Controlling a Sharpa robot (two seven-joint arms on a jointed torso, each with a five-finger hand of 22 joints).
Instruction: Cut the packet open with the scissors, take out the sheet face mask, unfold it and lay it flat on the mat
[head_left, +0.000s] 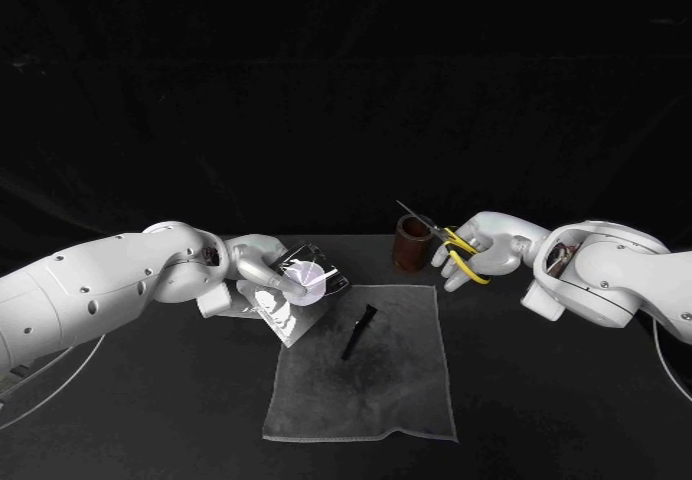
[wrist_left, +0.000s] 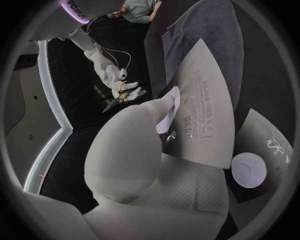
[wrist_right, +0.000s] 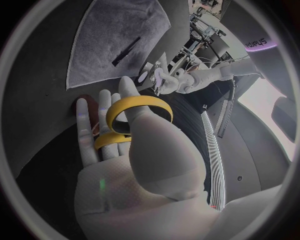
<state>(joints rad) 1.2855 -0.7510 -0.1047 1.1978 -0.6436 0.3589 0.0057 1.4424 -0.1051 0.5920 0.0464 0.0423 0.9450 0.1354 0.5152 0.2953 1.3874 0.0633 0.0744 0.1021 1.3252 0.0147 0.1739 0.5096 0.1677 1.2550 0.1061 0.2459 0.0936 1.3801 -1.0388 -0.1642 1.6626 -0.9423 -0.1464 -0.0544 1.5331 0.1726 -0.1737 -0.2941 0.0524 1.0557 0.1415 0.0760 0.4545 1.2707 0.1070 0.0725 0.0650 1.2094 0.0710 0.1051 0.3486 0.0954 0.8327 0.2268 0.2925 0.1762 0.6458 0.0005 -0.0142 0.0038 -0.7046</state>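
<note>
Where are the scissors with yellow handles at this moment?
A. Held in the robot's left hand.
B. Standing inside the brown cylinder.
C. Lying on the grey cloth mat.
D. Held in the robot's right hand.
D: the right hand grips the yellow-handled scissors above the table, beside the brown cylinder; the left hand holds the white packet.

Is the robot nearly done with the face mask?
Not yet. Done: the right hand holds the scissors, the left hand holds the packet. In hand: the cut, though scissors and packet are apart. Left: pulling the mask out, unfolding it, laying it on the mat.
</note>
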